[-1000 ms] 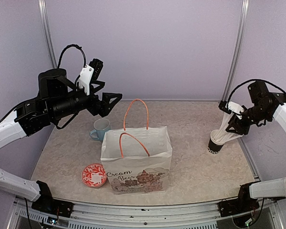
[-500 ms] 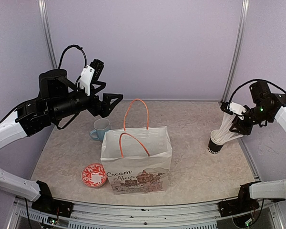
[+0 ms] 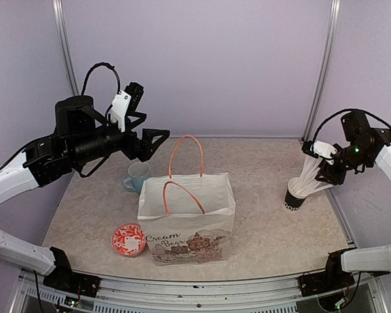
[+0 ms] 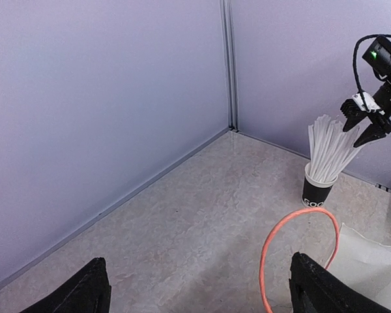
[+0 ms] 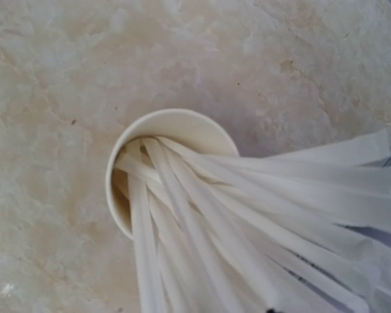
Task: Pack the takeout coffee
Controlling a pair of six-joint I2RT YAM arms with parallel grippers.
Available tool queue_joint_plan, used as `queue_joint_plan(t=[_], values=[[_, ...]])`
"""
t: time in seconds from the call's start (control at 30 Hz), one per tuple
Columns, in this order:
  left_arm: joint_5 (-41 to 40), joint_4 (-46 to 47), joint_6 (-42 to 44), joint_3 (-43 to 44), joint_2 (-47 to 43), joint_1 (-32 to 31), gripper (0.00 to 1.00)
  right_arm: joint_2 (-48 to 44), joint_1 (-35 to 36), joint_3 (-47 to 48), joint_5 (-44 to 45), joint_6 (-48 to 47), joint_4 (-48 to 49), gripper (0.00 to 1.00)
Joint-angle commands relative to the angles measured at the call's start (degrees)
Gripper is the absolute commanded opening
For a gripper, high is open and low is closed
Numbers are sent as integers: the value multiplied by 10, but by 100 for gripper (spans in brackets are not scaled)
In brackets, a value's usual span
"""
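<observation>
The left gripper [image 3: 158, 143] hangs wide open — right gripper [image 4: 363, 122] at the straws [image 4: 329, 153], grip impossible to tell.

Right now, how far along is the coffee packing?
Done: cannot confirm; no lidded coffee cup shows on the table, and the paper bag hides its inside. In hand: left gripper jaws wide, empty; right gripper at the straws, grip unclear. Left: unclear, perhaps adding a straw.

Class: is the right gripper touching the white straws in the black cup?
Cannot tell. In top and left wrist views the right gripper sits at the straws' tips; no contact or gap shows plainly.
</observation>
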Motion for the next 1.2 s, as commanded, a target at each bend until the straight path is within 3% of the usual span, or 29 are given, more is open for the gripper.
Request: queue_joint_plan(t=[0.0, 0.23, 0.43, 0.63, 0.73, 0.8, 0.9, 1.0, 1.17], values=[[11, 21, -1, -8, 8, 4, 93, 2, -5, 11, 12, -9, 5, 46], [14, 24, -1, -9, 15, 5, 93, 14, -6, 29, -38, -16, -27, 26], [17, 26, 1, -10, 14, 8, 93, 46, -5, 111, -144, 12, -70, 21], [12, 26, 1, -14, 5, 10, 92, 55, -19, 135, -102, 91, 16, 23], [12, 26, 1, -20, 2, 11, 92, 58, -64, 124, -80, 120, 57, 25], [11, 26, 4, -24, 0, 13, 93, 60, -105, 130, -95, 133, 68, 28], [11, 29, 6, -30, -2, 15, 93, 64, -131, 131, -132, 148, 68, 44], [18, 34, 6, -34, -4, 19, 93, 68, -135, 123, -180, 149, 55, 45], [24, 35, 5, -39, -7, 21, 92, 85, -135, 117, -187, 160, 47, 45]])
